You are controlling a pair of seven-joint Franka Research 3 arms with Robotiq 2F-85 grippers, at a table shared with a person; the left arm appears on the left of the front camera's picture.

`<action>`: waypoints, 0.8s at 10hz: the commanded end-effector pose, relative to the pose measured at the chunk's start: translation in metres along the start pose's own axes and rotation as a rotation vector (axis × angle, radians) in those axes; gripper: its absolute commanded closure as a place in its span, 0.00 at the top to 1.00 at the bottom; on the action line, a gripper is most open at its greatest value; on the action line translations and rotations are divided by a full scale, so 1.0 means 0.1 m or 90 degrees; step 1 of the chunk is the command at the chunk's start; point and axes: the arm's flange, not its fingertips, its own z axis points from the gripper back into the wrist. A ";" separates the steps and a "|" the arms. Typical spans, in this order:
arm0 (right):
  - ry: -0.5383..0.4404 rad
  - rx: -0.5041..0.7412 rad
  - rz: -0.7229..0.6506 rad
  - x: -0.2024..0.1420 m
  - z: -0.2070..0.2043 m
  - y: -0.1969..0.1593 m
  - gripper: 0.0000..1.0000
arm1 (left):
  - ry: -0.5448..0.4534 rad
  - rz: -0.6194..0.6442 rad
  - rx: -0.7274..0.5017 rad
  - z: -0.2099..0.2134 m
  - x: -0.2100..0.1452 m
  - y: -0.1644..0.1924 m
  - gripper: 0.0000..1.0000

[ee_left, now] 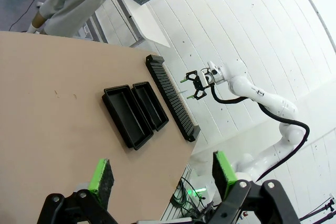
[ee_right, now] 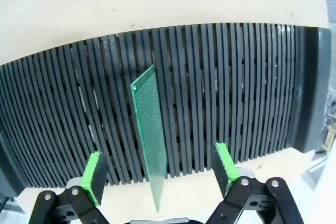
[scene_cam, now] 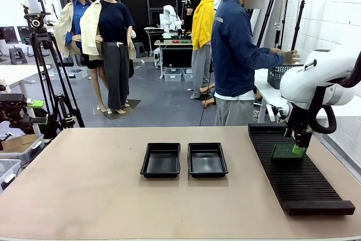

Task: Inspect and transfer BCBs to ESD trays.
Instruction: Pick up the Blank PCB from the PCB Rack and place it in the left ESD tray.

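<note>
Your right gripper (ee_right: 157,150) hangs over the rack (ee_right: 236,77), fingers apart; centre them astride the upright BCB (ee_right: 147,114) before you close.

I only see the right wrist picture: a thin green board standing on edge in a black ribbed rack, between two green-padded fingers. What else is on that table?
Observer: Two shallow glossy black plastic trays, side by side mid-table, both empty.
Visitor: And the other arm?
Observer: The left gripper hangs open, holding nothing.
Visitor: Anybody nearby?
Observer: A person stands at the far side, one hand at a black mesh basket.
</note>
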 end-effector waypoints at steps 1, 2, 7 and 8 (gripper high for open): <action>0.017 0.004 -0.012 0.02 -0.04 -0.11 1.00 | -0.002 0.007 0.002 0.01 0.01 -0.02 1.00; 0.017 0.006 -0.013 0.03 -0.05 -0.12 1.00 | -0.002 0.007 0.002 0.01 0.01 -0.02 1.00; 0.013 0.021 -0.013 0.03 -0.10 -0.16 0.97 | -0.002 0.007 0.002 0.01 0.01 -0.02 1.00; 0.012 0.021 -0.013 0.03 -0.10 -0.17 0.92 | -0.002 0.007 0.002 0.01 0.01 -0.02 1.00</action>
